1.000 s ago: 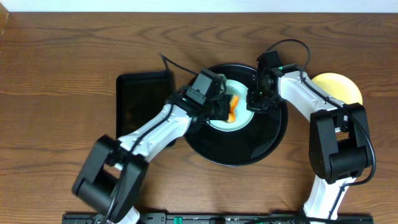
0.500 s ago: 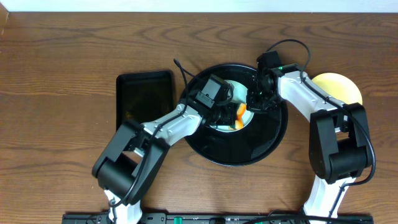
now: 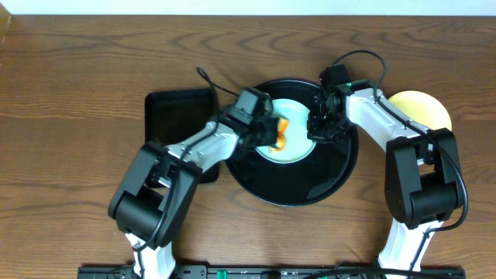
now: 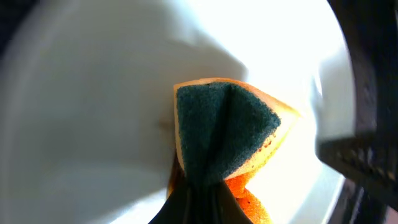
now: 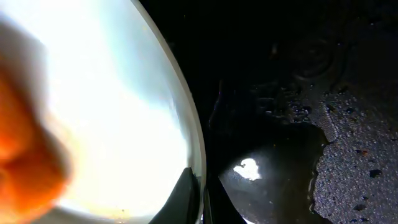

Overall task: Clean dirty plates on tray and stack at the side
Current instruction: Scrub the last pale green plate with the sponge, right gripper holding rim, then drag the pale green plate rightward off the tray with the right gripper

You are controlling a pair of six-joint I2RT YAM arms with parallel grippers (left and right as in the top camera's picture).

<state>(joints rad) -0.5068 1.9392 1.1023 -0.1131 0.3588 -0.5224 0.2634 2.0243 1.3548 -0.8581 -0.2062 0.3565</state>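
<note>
A pale blue-green plate [image 3: 293, 133] lies in the round black tray [image 3: 329, 182]. My left gripper [image 3: 273, 136] is shut on an orange sponge with a dark green scrub face [image 4: 224, 137], pressed on the left part of the plate [image 4: 93, 106]. My right gripper [image 3: 316, 130] is shut on the plate's right rim [image 5: 194, 155], one finger inside and one outside. A pale yellow plate [image 3: 422, 108] lies on the table to the right of the tray, partly hidden by my right arm. A second blue-green plate is not in view.
A smaller rectangular black tray [image 3: 177, 124] sits left of the round tray, partly under my left arm. The round tray's wet black floor [image 5: 311, 93] shows in the right wrist view. The brown wooden table [image 3: 70, 116] surrounds everything.
My left gripper slid the sponge across the plate, right and then back left. My right gripper stayed on the plate's rim.
</note>
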